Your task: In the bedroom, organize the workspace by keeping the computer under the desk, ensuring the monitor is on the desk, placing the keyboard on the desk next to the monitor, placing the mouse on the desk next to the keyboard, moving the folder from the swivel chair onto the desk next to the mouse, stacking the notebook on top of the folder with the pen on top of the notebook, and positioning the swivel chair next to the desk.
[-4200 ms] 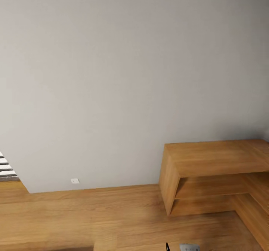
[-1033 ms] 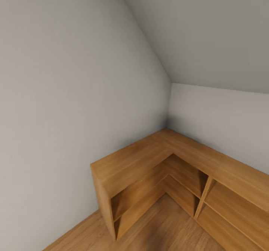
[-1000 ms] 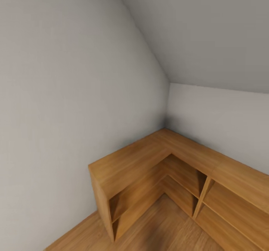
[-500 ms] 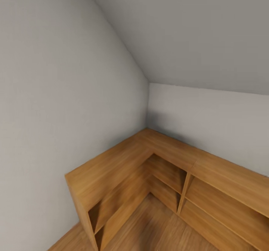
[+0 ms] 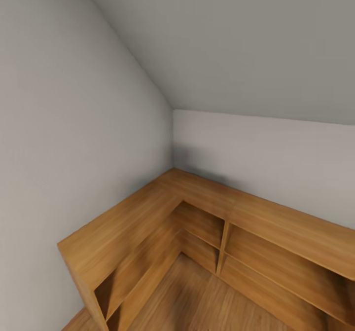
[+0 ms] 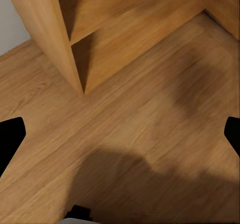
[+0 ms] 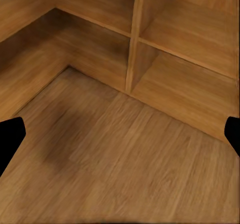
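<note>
A low L-shaped wooden shelf unit (image 5: 148,212) fills the room corner; no writing is readable. Both the left gripper (image 6: 120,134) and the right gripper (image 7: 120,134) are wide apart and hold nothing above the wood floor (image 7: 125,164).

Soft, even light is seen; the shelf unit (image 5: 148,222) is slightly blurred, and a broad shadow is cast on the floor (image 6: 150,134).

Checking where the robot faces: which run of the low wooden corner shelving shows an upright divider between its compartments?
The run along the low back wall: its upright divider splits the shelf bays. The run along the left wall shows open shelves with no divider.
</note>
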